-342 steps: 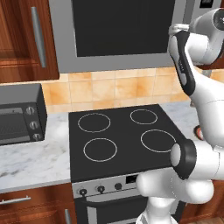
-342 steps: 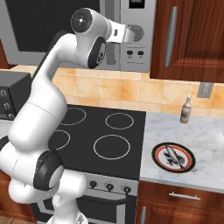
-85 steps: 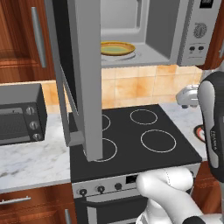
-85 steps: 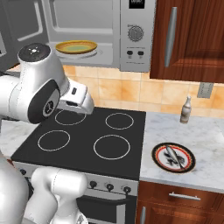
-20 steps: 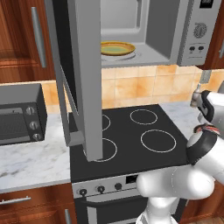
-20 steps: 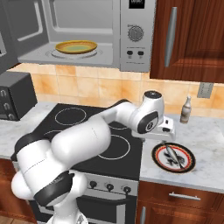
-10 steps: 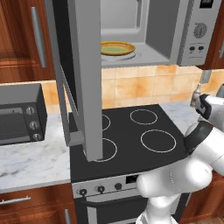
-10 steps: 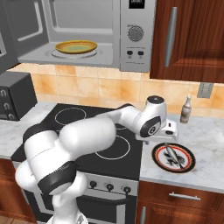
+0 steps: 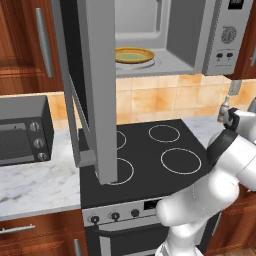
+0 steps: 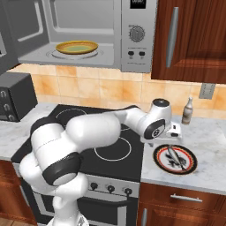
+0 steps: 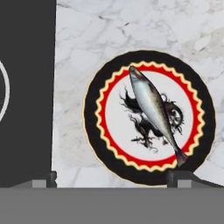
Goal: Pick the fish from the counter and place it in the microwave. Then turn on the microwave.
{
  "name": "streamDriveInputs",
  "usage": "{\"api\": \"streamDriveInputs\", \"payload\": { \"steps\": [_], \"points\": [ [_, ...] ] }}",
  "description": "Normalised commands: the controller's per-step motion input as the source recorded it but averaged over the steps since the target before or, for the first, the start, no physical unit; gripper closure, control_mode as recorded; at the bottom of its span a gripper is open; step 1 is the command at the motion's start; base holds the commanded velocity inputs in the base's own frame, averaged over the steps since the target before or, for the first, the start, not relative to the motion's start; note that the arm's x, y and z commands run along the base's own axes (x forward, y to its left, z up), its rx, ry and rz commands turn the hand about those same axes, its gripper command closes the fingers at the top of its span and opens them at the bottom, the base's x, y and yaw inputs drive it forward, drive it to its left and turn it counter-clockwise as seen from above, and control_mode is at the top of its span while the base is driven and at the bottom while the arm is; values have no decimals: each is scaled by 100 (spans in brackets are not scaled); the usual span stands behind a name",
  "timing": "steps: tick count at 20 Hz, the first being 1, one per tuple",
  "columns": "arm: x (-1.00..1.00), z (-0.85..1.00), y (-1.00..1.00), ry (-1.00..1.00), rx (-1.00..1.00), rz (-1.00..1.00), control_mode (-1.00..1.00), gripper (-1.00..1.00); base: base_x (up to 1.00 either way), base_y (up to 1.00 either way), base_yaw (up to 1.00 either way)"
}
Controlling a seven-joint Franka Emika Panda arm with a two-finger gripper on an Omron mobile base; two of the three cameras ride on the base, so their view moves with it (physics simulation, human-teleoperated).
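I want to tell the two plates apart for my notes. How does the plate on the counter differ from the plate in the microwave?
The plate on the counter has a black rim, a red wavy ring and a dark drawing; the plate in the microwave is yellow with a green centre. The counter plate carries the fish, lying diagonally; the microwave plate carries nothing. One sits low beside the stovetop, the other high above it. Both are round and lie flat.

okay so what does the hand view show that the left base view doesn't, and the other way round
Hand view: the fish lying diagonally across a red-rimmed plate, on the white marble counter beside the stove.

Left base view: the microwave with its door swung open and a yellow dish inside, plus the dark toaster oven.

Both: the black stovetop and marble counter.
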Motion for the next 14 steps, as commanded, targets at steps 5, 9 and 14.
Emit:
{"api": "streamDriveInputs", "payload": {
  "steps": [5, 9, 14],
  "points": [
    [3, -14, -13, 0, 0, 3, -100, -100, 0, 0, 0],
    [7, -16, -7, 0, 0, 3, -100, -100, 0, 0, 0],
    [10, -17, -7, 0, 0, 6, -100, -100, 0, 0, 0]
  ]
}}
